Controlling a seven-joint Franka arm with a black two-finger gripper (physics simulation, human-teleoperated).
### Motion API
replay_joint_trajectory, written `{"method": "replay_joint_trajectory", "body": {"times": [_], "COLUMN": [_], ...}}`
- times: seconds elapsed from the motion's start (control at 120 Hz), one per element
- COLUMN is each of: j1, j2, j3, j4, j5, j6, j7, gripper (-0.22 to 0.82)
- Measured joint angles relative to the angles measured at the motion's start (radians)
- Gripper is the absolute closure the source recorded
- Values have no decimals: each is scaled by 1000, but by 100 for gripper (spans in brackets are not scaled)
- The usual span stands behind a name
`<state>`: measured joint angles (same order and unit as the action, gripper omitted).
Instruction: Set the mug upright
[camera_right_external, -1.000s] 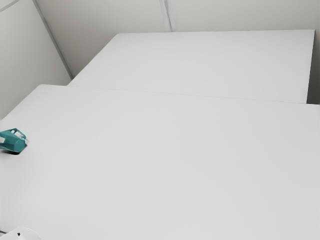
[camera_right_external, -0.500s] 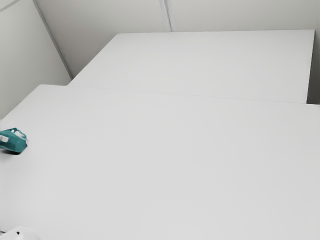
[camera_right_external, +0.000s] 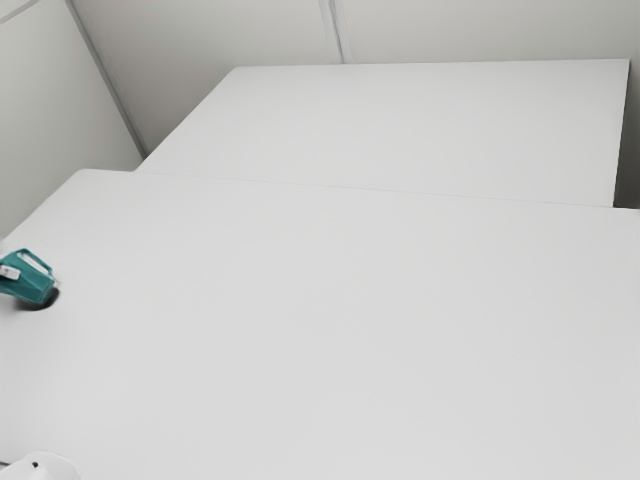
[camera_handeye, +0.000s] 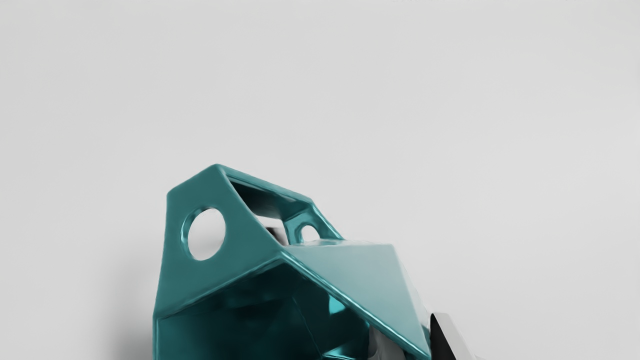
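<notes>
The teal faceted mug (camera_right_external: 30, 280) hangs tilted at the exterior view's left edge, its base low toward the exterior view's right, a dark shadow beneath it. At its side is my gripper (camera_right_external: 9, 271), mostly cut off by the picture's edge. In the wrist view, the mug (camera_handeye: 360, 280) shows its open mouth and its handle with round holes. My gripper (camera_handeye: 414, 345) is shut on the mug's wall, one finger inside the mouth and the other (camera_handeye: 449, 340) against the outside. The mug's base is hidden there.
The white table (camera_right_external: 330, 330) stretches away toward the exterior view's right, with a second white surface (camera_right_external: 400, 125) behind it. Grey walls (camera_right_external: 200, 60) stand beyond. A white rounded part (camera_right_external: 45, 468) shows at the exterior view's lower left corner.
The mug has risen slightly and tipped more toward upright, with my gripper moving along with it. More shadow shows under its base. The white rounded part at the lower left has shifted a little.
</notes>
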<state>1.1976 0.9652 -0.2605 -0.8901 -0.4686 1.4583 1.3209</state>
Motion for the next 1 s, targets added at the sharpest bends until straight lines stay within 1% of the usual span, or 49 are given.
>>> {"method": "replay_joint_trajectory", "body": {"times": [0.092,0.208,0.308,0.367,0.408,0.55,0.65,0.792,0.925,1.0], "j1": [8,18,20,15,13,7,6,6,7,7], "j2": [-8,-19,-51,-85,-127,-351,-459,-564,-631,-669], "j3": [-18,-44,-64,-81,-107,-203,-268,-377,-488,-533], "j4": [-1,-3,-16,-54,-110,-416,-564,-722,-825,-873], "j5": [-2,-2,4,23,49,148,202,273,343,363], "j6": [-18,-33,-34,-19,3,145,248,382,482,526], "j7": [0,1,0,-4,-9,-49,-90,-164,-256,-311], "gripper": [74,76,77,78,78,79,79,79,79,79]}}
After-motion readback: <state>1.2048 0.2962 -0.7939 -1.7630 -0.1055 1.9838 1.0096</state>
